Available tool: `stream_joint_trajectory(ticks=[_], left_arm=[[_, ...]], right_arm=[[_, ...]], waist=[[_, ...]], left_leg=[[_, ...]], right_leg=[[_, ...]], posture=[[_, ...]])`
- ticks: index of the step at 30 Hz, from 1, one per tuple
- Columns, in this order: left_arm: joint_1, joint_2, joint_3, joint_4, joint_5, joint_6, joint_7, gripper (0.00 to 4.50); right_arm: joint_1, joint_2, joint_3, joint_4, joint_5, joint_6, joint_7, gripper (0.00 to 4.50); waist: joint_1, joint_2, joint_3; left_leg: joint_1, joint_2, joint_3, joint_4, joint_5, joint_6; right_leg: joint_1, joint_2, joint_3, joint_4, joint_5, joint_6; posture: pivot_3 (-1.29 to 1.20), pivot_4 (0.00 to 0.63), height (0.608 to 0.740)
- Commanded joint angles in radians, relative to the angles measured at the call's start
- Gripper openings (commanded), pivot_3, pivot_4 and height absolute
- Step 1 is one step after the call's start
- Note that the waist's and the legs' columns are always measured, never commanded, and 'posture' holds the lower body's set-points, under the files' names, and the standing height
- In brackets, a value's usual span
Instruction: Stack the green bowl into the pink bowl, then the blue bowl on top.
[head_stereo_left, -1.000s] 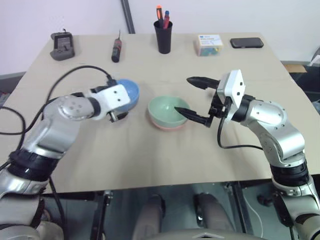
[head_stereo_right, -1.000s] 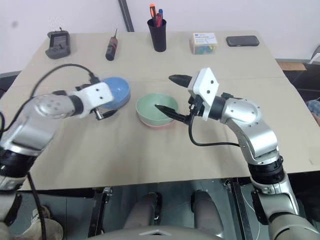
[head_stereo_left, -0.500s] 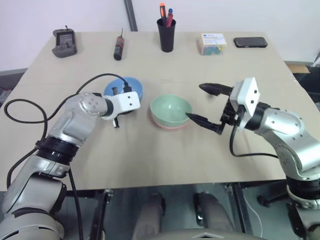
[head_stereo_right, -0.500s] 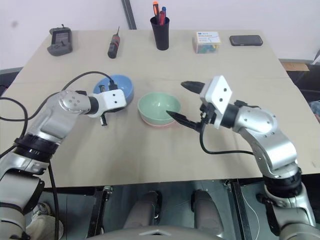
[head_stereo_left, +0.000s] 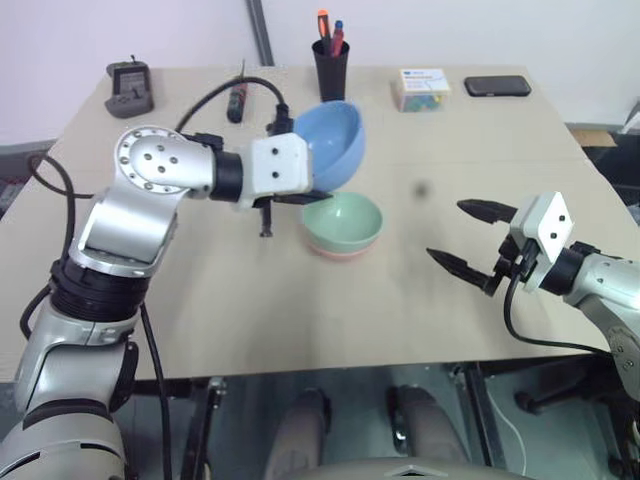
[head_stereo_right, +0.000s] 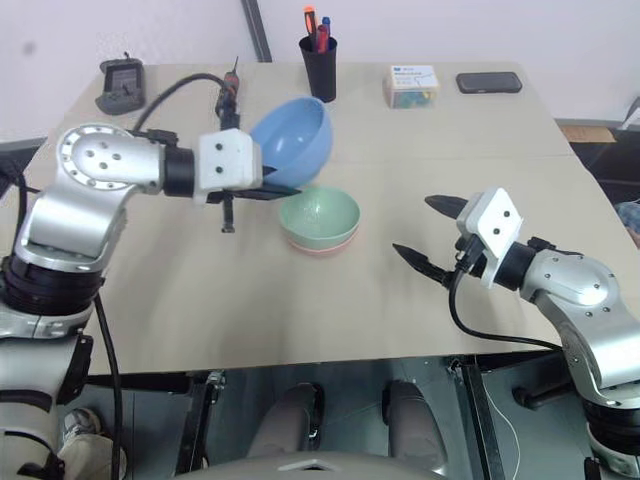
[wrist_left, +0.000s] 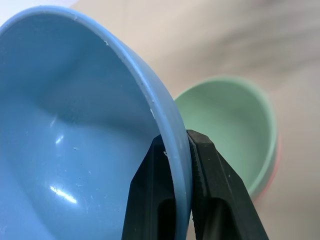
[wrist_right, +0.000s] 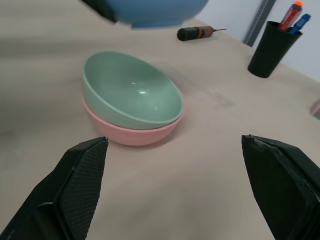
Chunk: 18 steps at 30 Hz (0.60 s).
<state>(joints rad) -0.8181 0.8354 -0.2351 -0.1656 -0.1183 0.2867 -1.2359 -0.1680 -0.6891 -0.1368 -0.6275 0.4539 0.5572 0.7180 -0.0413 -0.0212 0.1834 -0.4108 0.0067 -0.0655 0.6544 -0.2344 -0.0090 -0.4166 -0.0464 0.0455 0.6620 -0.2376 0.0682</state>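
The green bowl sits nested in the pink bowl at the middle of the table. The blue bowl hangs tilted in the air just above and behind them, off the table. My left gripper is shut on the blue bowl's rim, one finger inside and one outside. My right gripper stands open and empty to the right of the stacked pair, a little above the tabletop and apart from them. In the right wrist view the green bowl rests slightly askew in the pink bowl.
Along the table's far edge stand a black pen cup, a screwdriver, a black device, a small card box and a phone. The tan tabletop spreads out in front of the bowls.
My left gripper closed on the blue bowl's rim, lifted it off the table and carried it right, over the green bowl. My right gripper drew back to the right, still open.
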Motion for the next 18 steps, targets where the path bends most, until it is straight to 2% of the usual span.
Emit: stream_joint_trajectory(ticks=[1, 4, 9, 11, 12, 15, 16, 17, 18], left_arm=[[-0.011, -0.005, -0.001, 0.019, 0.013, -0.045, -0.012, 1.59], [-0.026, -0.028, 0.032, 0.034, -0.013, -0.002, 0.016, 2.98], [0.024, -0.018, 0.14, 0.022, -0.075, 0.079, 0.067, 2.98], [0.108, -0.091, 0.262, 0.023, -0.191, 0.14, 0.14, 2.98], [0.169, -0.119, 0.31, 0.014, -0.209, 0.106, 0.174, 2.98], [0.341, -0.125, 0.401, -0.052, -0.271, 0.126, 0.186, 2.98], [0.391, -0.123, 0.428, -0.069, -0.301, 0.156, 0.192, 3.5], [0.429, -0.121, 0.447, -0.085, -0.324, 0.169, 0.196, 3.75], [0.472, -0.121, 0.47, -0.098, -0.351, 0.17, 0.191, 4.21]], right_arm=[[0.008, -0.006, -0.03, -0.058, 0.011, -0.008, -0.023, 4.5], [0.021, -0.005, -0.028, -0.06, 0.008, -0.01, -0.034, 4.5], [0.049, 0.012, -0.024, -0.03, 0.003, -0.042, -0.037, 4.5], [0.075, -0.001, -0.012, 0.008, -0.023, -0.087, -0.004, 4.5], [0.082, -0.007, -0.011, 0.03, -0.025, -0.103, 0.016, 4.5], [0.085, -0.021, -0.016, 0.097, -0.021, -0.129, 0.061, 4.5], [0.079, -0.021, -0.028, 0.126, -0.007, -0.128, 0.073, 4.5], [0.077, -0.023, -0.041, 0.148, 0.008, -0.128, 0.085, 4.5], [0.079, -0.031, -0.052, 0.172, 0.017, -0.135, 0.107, 4.5]], waist=[[0.001, 0.0, 0.0], [0.004, 0.0, 0.0], [0.002, 0.0, 0.0], [0.001, 0.001, -0.001], [0.001, 0.002, -0.001], [-0.002, 0.002, -0.001], [-0.001, 0.001, -0.001], [0.001, 0.001, -0.001], [0.003, 0.001, -0.001]], left_leg=[[0.0, 0.0, 0.0, 0.0, 0.0, 0.0], [-0.001, 0.0, 0.0, 0.0, 0.0, 0.0], [-0.002, -0.001, -0.001, 0.001, 0.0, 0.0], [-0.001, 0.0, 0.0, 0.001, 0.0, 0.0], [0.0, 0.0, 0.0, 0.0, 0.0, 0.0], [0.002, 0.0, 0.001, 0.0, 0.0, 0.0], [0.003, 0.0, 0.002, 0.0, 0.0, 0.0], [0.003, 0.0, 0.002, 0.0, 0.0, 0.0], [0.003, 0.0, 0.001, 0.0, 0.0, 0.0]], right_leg=[[0.0, 0.0, 0.0, 0.0, 0.0, 0.0], [0.0, 0.0, 0.0, -0.001, 0.0, 0.0], [0.0, 0.0, 0.0, -0.001, 0.0, 0.0], [0.0, 0.0, 0.0, 0.0, 0.0, 0.0], [0.001, -0.001, 0.0, 0.0, 0.0, 0.0], [0.002, -0.001, 0.001, 0.0, 0.0, 0.0], [0.002, -0.001, 0.002, 0.0, 0.0, 0.0], [0.002, -0.001, 0.002, 0.0, 0.0, 0.0], [0.002, -0.001, 0.001, 0.001, 0.0, 0.0]], posture=[[0.0, 0.15, 0.74], [0.0, 0.15, 0.74], [0.0, 0.15, 0.74], [0.0, 0.15, 0.74], [0.0, 0.15, 0.74], [0.0, 0.15, 0.74], [0.0, 0.15, 0.74], [0.0, 0.15, 0.74], [0.0, 0.15, 0.74]])
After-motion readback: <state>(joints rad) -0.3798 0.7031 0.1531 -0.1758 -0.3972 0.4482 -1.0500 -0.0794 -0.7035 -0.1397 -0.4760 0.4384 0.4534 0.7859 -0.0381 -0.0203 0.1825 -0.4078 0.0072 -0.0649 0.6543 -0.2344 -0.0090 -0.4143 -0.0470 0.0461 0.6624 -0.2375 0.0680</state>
